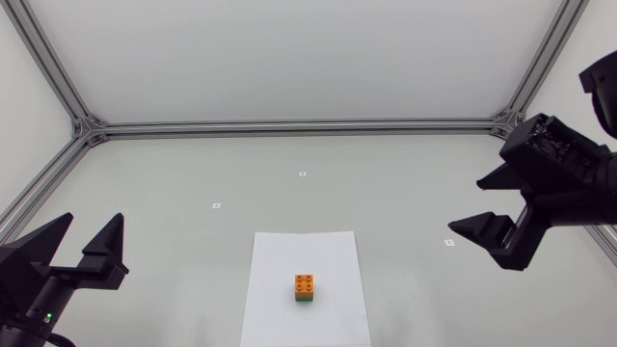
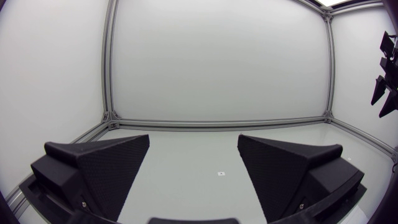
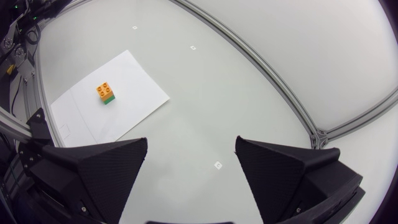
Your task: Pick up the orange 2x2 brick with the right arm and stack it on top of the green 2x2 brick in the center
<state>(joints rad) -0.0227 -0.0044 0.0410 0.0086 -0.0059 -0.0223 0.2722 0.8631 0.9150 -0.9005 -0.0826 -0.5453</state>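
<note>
Orange 2x2 plastic brick (image 1: 305, 282) atop green 2x2 plastic brick (image 1: 305, 298), lower centre | right hand (image 1: 465, 203) wide, empty | risk: unpressed studs, topple

Orange 2x2 brick (image 1: 305, 283) stacked squarely atop green 2x2 brick (image 1: 305, 299), upright, on white paper sheet (image 1: 280, 260)

two robot arms seen from above. left arm enters at approx 8 o'clock and sits low, its wrist level. left gripper (image 1: 93, 224) has both black wedge fingers spread wide, tips pointing to 12 o'clock. right arm enters at 3 o'clock, held high w/ its wrist tilted down. right gripper (image 1: 465, 204) is also spread wide, tips pointing to approx 9 o'clock.
</note>
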